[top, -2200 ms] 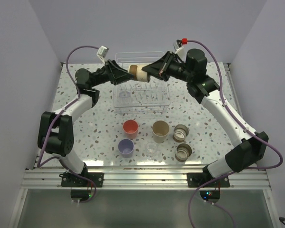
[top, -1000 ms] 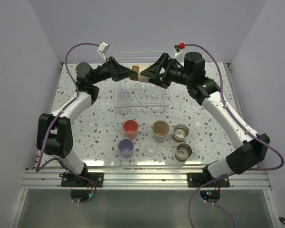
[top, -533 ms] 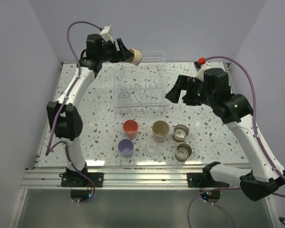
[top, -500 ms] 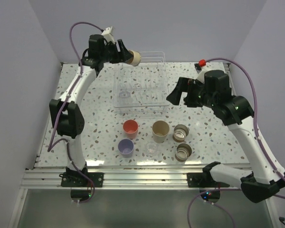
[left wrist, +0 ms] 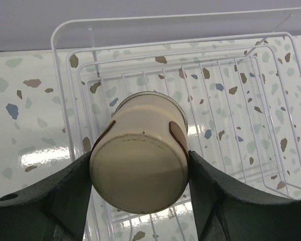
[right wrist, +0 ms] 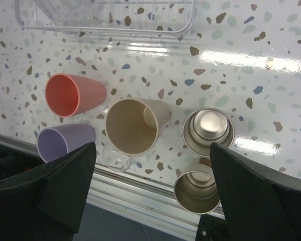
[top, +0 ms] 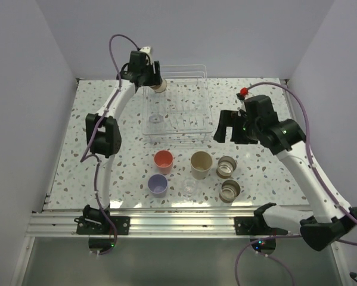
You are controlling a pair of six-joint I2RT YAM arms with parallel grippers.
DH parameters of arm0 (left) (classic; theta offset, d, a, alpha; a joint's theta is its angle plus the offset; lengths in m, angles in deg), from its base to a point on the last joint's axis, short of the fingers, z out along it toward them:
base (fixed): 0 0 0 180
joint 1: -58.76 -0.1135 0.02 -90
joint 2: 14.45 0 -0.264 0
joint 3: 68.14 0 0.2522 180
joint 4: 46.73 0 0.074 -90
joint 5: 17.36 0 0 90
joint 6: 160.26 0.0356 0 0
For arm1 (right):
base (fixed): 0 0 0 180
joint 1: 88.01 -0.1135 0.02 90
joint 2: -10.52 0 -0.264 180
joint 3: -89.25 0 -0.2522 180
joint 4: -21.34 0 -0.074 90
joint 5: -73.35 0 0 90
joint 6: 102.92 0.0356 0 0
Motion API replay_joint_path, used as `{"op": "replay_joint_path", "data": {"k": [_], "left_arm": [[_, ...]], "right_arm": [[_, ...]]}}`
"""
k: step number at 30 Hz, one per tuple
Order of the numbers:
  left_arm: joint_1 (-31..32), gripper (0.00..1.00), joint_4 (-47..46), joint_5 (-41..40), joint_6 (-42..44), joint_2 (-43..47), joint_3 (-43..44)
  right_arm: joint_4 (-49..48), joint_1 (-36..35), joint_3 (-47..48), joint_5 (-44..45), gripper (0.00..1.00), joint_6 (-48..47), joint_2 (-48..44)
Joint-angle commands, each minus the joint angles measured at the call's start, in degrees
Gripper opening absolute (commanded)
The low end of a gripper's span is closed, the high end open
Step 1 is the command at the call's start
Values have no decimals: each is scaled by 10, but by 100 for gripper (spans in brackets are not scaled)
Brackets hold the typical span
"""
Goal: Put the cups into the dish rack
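**Inspector:** Largest item first.

**Assessor:** A speckled table (top: 106,155) carries everything. The dish rack (top: 177,107), a white wire basket, sits on the table's far half. All positions below are taken from that rack.

**Inspector:** The left arm?

**Assessor:** The left gripper (top: 158,85) hangs over the rack's far left corner. Its jaws are clamped on a tan cup (left wrist: 139,165), with 1 finger on each side of its body. The cup's base faces the wrist camera and its mouth points down into the rack. Whether the rim touches the wires, I cannot tell.

**Inspector:** The right arm?

**Assessor:** The right gripper (right wrist: 153,145) hangs just off the rack's near right corner. Its jaws are spread wide with nothing between them.

**Inspector:** Loose cups?

**Assessor:** There are 6, all on the table on the rack's near side, mouths up.
- The beige cup (right wrist: 135,125) is the largest and stands opposite the rack's near right part.
- The coral cup (right wrist: 72,94) stands opposite the rack's near middle.
- The lavender cup (right wrist: 65,140) stands farther from the rack than the coral one.
- 1 brown-rimmed cup (right wrist: 209,130) stands beyond the rack's right corner.
- The other brown-rimmed cup (right wrist: 198,191) stands farther out again.
- The clear glass (right wrist: 117,159) stands just beside the beige cup, on the side away from the rack.

**Inspector:** Anything inside the rack?

**Assessor:** Another glass (top: 157,118) appears to sit in the rack's left part. Its outline is faint.
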State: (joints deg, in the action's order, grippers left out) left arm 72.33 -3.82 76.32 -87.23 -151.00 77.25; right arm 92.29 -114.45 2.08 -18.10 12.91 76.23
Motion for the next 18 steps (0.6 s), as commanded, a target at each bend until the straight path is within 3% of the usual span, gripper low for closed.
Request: {"op": "replay_joint_path", "data": {"k": [1,10,16,18], "left_arm": [[-1,0,-48,-33,28,-13,31],[-1,0,-69,-57,4,-79,83],[-2,19,-88,-68,22,-77,79],[-2,19,-86,-79,31,-70,72]], "right_arm": [[13,2,62,28,98,-9,70],[28,2,129,17,98,-11,202],[-14,4,123,7,98,-43,205],[-21,5,117,11,98,-49,200]]}}
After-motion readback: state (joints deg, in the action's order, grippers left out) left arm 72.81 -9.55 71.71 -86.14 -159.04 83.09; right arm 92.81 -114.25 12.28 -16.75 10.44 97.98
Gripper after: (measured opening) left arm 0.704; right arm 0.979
